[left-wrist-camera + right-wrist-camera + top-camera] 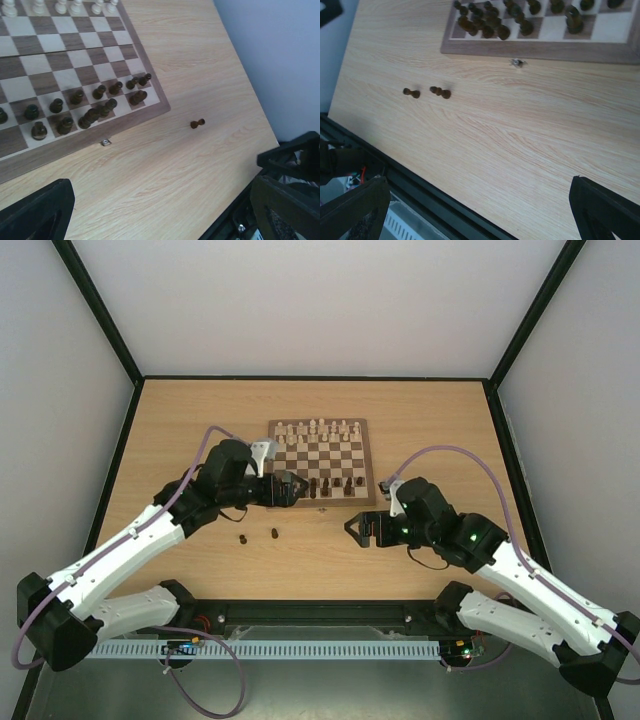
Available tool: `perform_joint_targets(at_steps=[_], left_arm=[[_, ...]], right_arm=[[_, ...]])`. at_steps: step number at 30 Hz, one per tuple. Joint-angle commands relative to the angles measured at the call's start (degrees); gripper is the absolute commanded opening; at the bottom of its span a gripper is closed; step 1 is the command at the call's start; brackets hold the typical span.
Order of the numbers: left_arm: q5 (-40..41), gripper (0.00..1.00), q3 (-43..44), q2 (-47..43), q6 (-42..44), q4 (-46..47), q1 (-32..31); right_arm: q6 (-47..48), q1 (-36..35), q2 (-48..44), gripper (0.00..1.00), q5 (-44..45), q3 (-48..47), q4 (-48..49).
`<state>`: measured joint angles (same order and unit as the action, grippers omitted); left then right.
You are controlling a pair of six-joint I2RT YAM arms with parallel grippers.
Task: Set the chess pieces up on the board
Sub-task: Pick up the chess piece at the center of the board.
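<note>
Currently, the left gripper (287, 490) is hanging over the near left corner of the board (320, 456). Its jaws are standing wide apart with nothing between them, and in the left wrist view its fingers (35, 212) are framing bare tabletop. The right gripper (356, 530) is hovering over the table (450, 430) just off the board's near edge, toward the right corner, with its jaws likewise spread and empty.

The dark pieces (336, 483) are crowding the near rows of the board, across its whole width. The cream pieces (318, 427) are standing along the far edge.

Two loose dark pieces (440, 92) are standing upright on the table, off the board's near left corner and close beside each other. A third dark piece (197, 123) is standing on the table just beyond the board's near right corner. A small silver object (105, 142) is resting on the table just beside the board's near border.
</note>
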<state>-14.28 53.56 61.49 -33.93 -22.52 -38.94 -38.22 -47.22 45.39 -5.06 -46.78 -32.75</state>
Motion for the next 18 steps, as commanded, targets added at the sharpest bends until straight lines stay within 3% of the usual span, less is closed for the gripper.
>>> perform_joint_targets(at_steps=[1,10,18], left_arm=[[-4.42,0.99,-1.07,-1.29,2.05,1.79,0.27],[-5.58,1.0,-4.59,-4.32,-0.46,1.85,0.27],[-2.45,0.99,-5.23,-12.09,-1.59,-6.65,0.26]], right_arm=[[-4.07,-0.06,-1.96,0.99,3.37,2.53,-0.2],[-4.02,-0.07,1.08,0.99,11.98,-1.15,-1.59],[-5.43,-0.11,4.68,0.99,18.36,1.44,-2.01]])
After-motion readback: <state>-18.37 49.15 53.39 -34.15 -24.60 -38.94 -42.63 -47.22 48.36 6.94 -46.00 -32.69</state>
